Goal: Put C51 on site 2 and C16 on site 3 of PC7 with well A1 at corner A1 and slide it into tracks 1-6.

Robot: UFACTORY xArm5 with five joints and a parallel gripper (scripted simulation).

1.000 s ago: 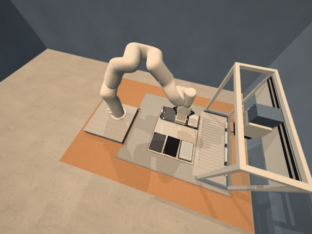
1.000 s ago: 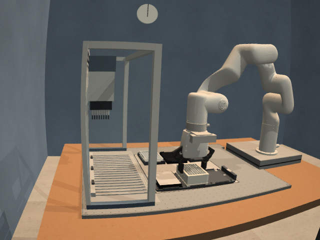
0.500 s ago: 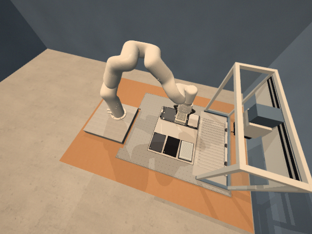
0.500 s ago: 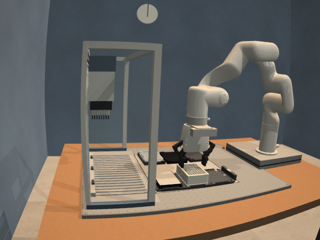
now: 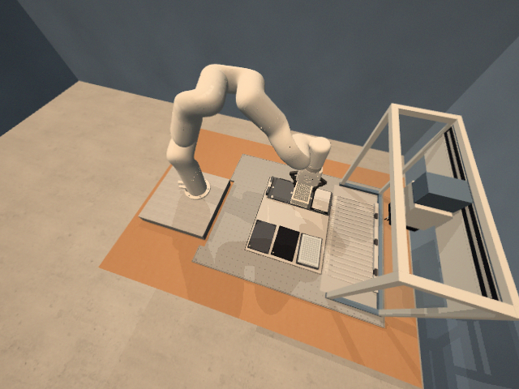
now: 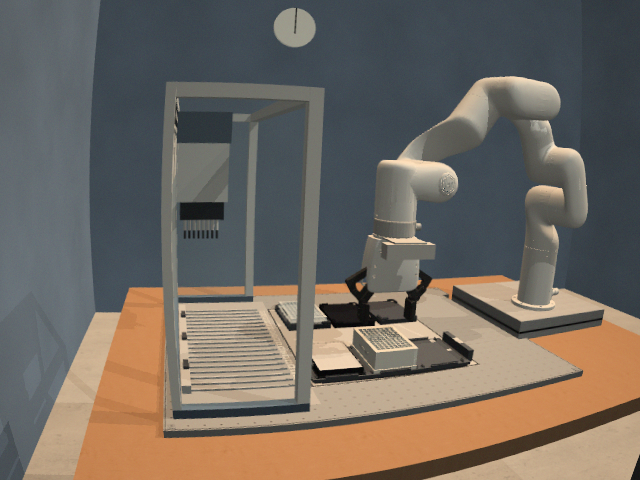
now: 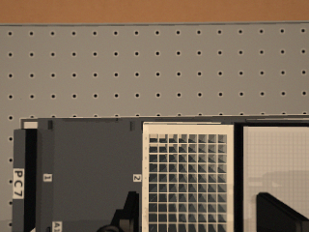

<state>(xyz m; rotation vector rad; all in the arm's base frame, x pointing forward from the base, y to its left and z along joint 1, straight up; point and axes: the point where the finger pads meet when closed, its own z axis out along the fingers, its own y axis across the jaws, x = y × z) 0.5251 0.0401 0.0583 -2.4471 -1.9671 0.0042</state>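
Angular black pincer (image 5: 307, 187) (image 6: 386, 316) (image 7: 197, 212), square-welled pale block (image 5: 302, 194) (image 6: 385, 348) (image 7: 187, 179)

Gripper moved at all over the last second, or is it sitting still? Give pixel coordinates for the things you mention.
Yes: in the exterior view the open gripper (image 5: 302, 196) (image 6: 386, 313) has risen. Its fingertips were down beside the deep-well block C51 (image 5: 301, 194) (image 6: 385, 353); now they stand above its top.
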